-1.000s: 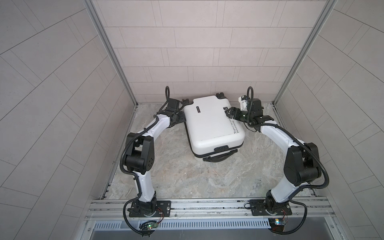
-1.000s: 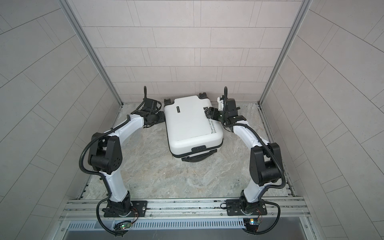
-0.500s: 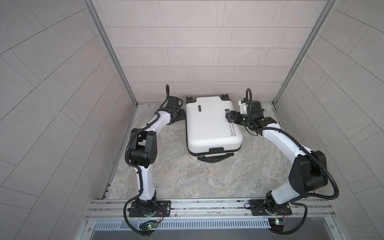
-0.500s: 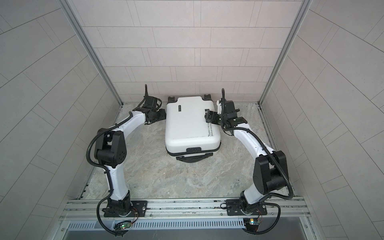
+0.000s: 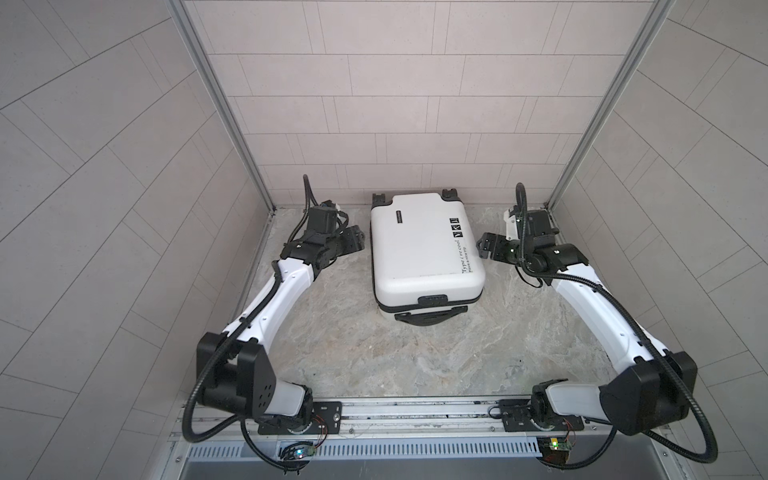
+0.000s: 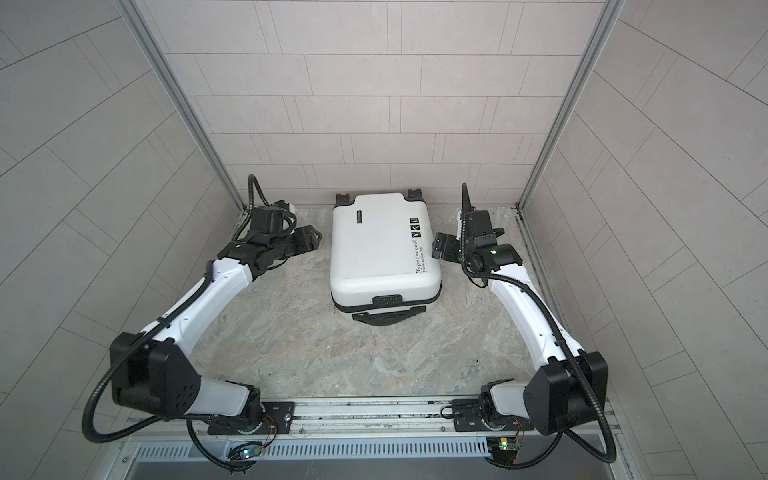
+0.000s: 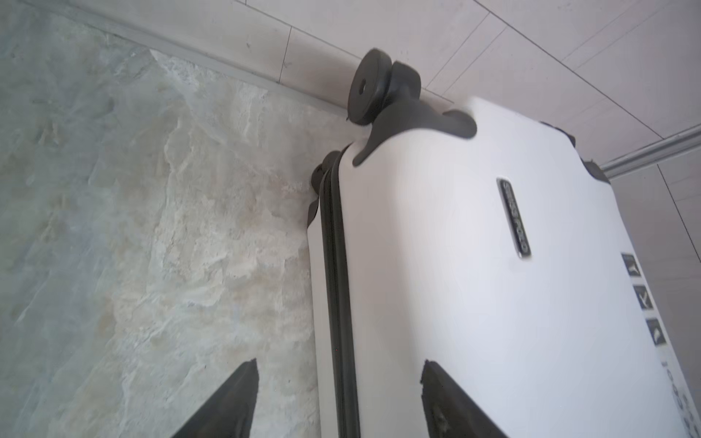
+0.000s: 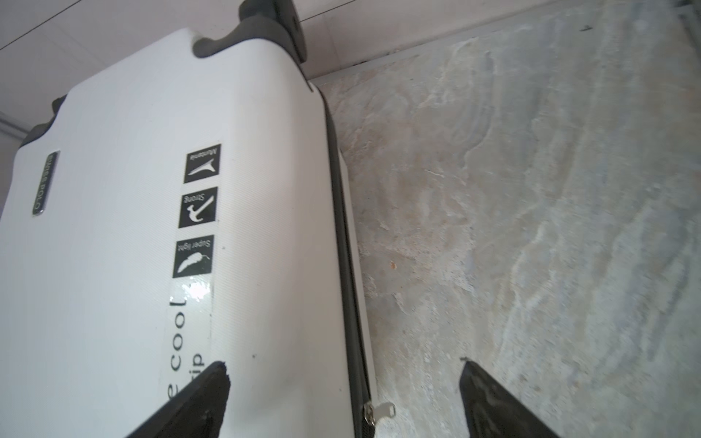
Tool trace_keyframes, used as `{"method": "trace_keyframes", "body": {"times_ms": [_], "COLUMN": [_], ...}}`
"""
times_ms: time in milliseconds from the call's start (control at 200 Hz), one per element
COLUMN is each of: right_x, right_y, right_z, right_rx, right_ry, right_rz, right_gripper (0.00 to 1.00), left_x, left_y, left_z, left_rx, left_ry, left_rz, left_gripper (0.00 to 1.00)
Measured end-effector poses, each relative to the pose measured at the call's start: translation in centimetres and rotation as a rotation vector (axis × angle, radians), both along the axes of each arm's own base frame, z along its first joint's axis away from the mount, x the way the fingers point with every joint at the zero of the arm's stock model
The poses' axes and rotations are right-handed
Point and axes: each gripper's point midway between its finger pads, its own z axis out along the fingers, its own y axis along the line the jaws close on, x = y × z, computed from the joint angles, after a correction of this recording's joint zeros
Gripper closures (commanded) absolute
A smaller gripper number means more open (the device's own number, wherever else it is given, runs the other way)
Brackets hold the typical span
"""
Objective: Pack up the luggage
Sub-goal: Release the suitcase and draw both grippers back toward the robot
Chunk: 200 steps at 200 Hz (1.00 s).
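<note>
The luggage (image 5: pixel 424 249) (image 6: pixel 382 249) is a white hard-shell suitcase lying flat and zipped closed at the back centre. Its wheels touch the back wall and its black handle (image 5: pixel 428 326) faces the front. My left gripper (image 5: pixel 356 243) (image 6: pixel 311 240) stands open just off its left side, holding nothing. My right gripper (image 5: pixel 482 248) (image 6: pixel 438 249) stands open just off its right side, also empty. In the left wrist view the left gripper (image 7: pixel 337 364) frames the shell (image 7: pixel 474 284) and its zip seam. In the right wrist view the right gripper (image 8: pixel 341 366) frames the shell (image 8: pixel 113 265) and a metal zip pull (image 8: pixel 379 411).
Tiled walls close in the cell at the back (image 5: pixel 395 124) and on both sides, with aluminium posts (image 5: pixel 224 108) in the corners. The stone-patterned floor (image 5: pixel 415 365) runs from the suitcase to the arms' base rail (image 5: pixel 415 411) at the front.
The suitcase has turned from skewed to square and slid back against the wall. Both grippers have drawn away from its sides and opened wider.
</note>
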Motion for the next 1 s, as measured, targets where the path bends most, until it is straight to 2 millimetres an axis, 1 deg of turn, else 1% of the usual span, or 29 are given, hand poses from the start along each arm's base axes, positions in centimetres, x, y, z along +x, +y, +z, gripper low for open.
{"method": "trace_keyframes", "body": {"times_ms": [105, 110, 125, 195, 275, 370, 460, 535, 635, 680, 830, 1001], "right_x": [-2.7, -2.8, -3.2, -5.0, -6.4, -7.4, -8.2, -9.3, -10.8, -11.3, -12.7, -13.8], "right_y": [-1.6, -1.6, -1.8, -2.4, -2.7, -2.7, -2.0, -1.2, -0.4, -0.1, 1.2, 3.3], "right_z": [0.0, 0.0, 0.0, -0.6, -1.4, -2.7, -4.0, -5.4, -6.9, -7.3, -8.0, -7.9], "right_rx": [-0.029, -0.030, -0.034, -0.045, -0.053, -0.060, -0.036, -0.009, 0.017, 0.029, 0.067, 0.084], "right_ry": [-0.034, -0.035, -0.041, -0.053, -0.051, -0.012, 0.021, 0.040, 0.057, 0.058, 0.057, 0.038], "right_rz": [-0.047, -0.047, -0.049, -0.057, -0.057, -0.046, -0.003, 0.044, 0.094, 0.114, 0.180, 0.275], "right_gripper": [0.00, 0.00, 0.00, 0.00, 0.00, 0.00, 0.00, 0.00, 0.00, 0.00, 0.00, 0.00], "left_x": [-3.1, -3.2, -3.7, -5.5, -7.9, -11.0, -13.6, -15.7, -18.1, -18.8, -20.2, -22.4], "left_y": [0.2, 0.2, 0.2, 0.2, -0.2, -1.5, -3.1, -4.3, -5.1, -5.0, -4.5, -5.3], "left_z": [-0.3, -0.3, -0.3, -0.4, -0.3, -0.1, -0.2, -0.9, -2.0, -2.3, -2.8, -3.7], "left_rx": [-0.023, -0.023, -0.026, -0.039, -0.054, -0.050, -0.042, -0.029, 0.011, 0.029, 0.065, 0.107], "left_ry": [0.005, 0.005, 0.005, 0.007, -0.003, -0.021, -0.030, -0.023, -0.006, 0.001, 0.001, -0.013], "left_rz": [-0.015, -0.016, -0.020, -0.031, -0.048, -0.103, -0.166, -0.217, -0.275, -0.286, -0.301, -0.380], "left_gripper": [0.20, 0.19, 0.13, 0.07, 0.05, 0.05, 0.06, 0.06, 0.06, 0.06, 0.06, 0.06]}}
